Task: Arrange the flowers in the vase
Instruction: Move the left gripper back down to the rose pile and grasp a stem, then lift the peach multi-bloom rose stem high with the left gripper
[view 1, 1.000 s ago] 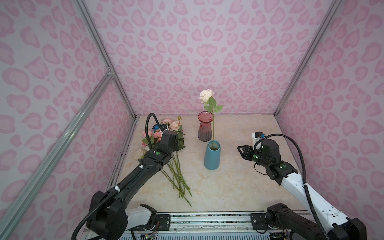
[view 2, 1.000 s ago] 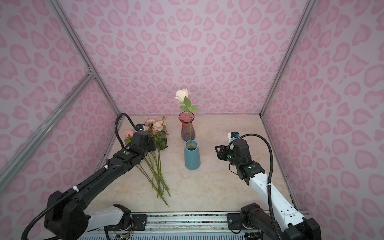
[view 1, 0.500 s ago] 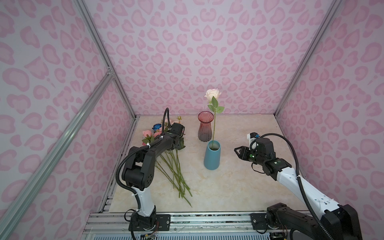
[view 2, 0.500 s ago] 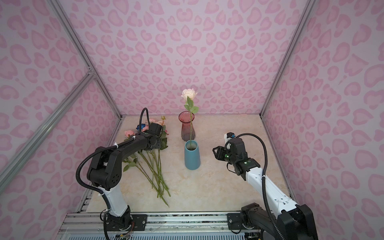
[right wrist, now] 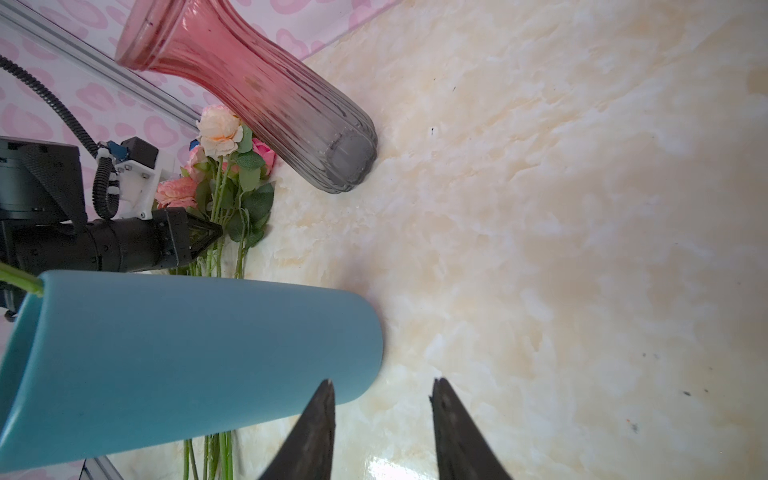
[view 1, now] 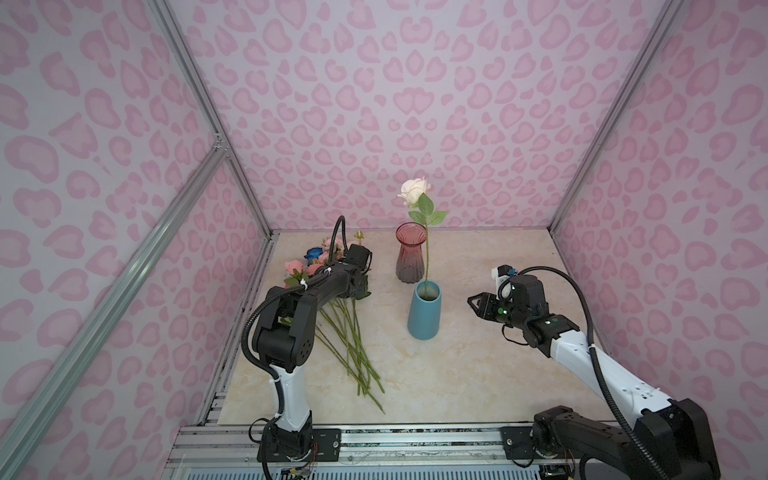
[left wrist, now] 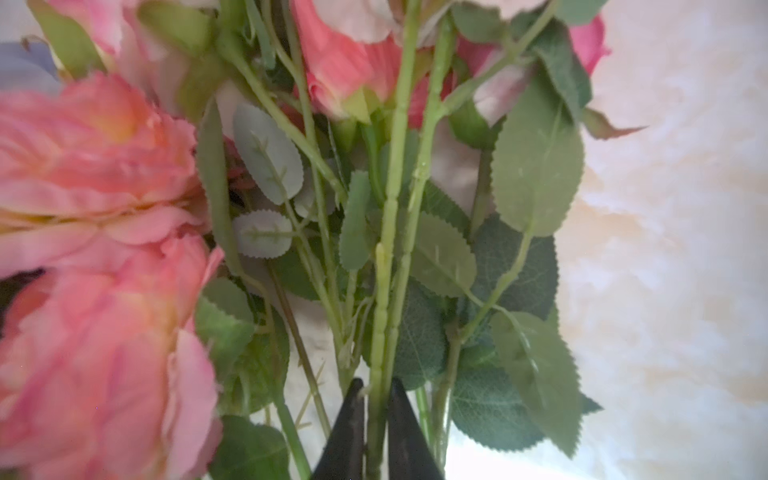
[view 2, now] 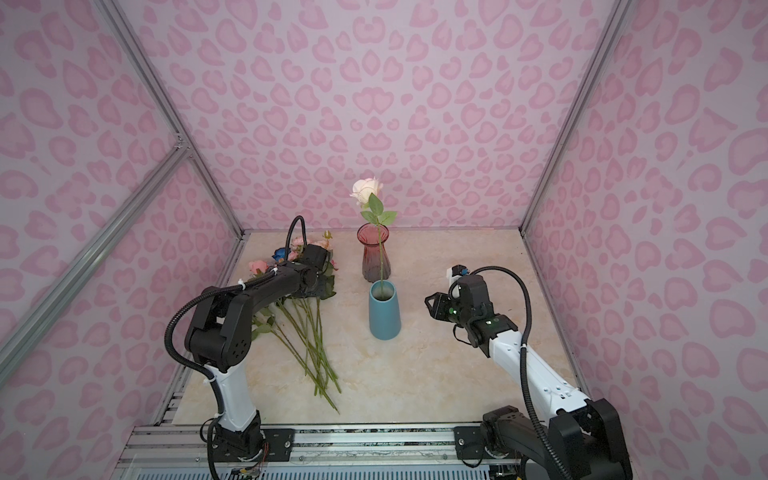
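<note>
The left arm (view 1: 291, 320), lower left of the frame, has black joints, one white link and a black ribbed cable (view 1: 245, 332) held by white ties. The right arm (view 1: 615, 382), lower right, looks alike and carries small green lights (view 1: 503, 311) and a white mount (view 1: 498, 275). The left gripper (left wrist: 376, 384) and right gripper (right wrist: 380, 384) have black pointed fingers.
</note>
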You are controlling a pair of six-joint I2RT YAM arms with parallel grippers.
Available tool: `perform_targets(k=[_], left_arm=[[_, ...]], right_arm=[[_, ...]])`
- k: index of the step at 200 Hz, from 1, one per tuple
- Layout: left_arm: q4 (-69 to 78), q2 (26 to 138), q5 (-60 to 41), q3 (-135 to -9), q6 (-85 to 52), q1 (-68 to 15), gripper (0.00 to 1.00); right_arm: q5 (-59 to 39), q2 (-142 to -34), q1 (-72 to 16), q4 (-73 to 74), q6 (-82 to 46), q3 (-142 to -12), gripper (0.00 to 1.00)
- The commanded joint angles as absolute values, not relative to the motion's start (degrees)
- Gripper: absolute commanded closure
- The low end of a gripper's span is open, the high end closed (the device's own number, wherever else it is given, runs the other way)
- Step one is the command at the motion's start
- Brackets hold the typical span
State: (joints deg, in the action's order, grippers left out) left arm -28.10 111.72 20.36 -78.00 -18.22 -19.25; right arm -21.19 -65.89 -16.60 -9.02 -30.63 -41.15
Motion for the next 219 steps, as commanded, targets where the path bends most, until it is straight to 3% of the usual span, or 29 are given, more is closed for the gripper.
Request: perform_targets(k=[1,98,176,191,219], left_arm=[[-28.9,111.1,19.9,-78.6,-18.4,-19.3,0.95],[-28.1,96.2,14.1,-77.4,-20.0,-19.3,0.97],[-7.5,76.0,5.5,-67.1,-20.9,-19.4,0.97],[-0.7,69.2,3.7,-62.3,-22.2,-19.4,0.97],[4.9,58.9,1.4,-57.3,-23.7,-19.9,0.97]], right_arm=[[-21.9,-66.1,-16.7,-8.3,-30.2,-41.8,0.60],[-22.6,-63.9,-16.7,-9.4,-31.0,-42.9,0.61],[-23.9,-60.1,-16.8,-8.1,-32.1,-41.9,0.61],[-26.5,-58.3,-17.0,-5.7,-32.3,-40.3,0.60],[-32.1,-53.3,-17.0,-1.2,-32.8,-37.1,0.48]])
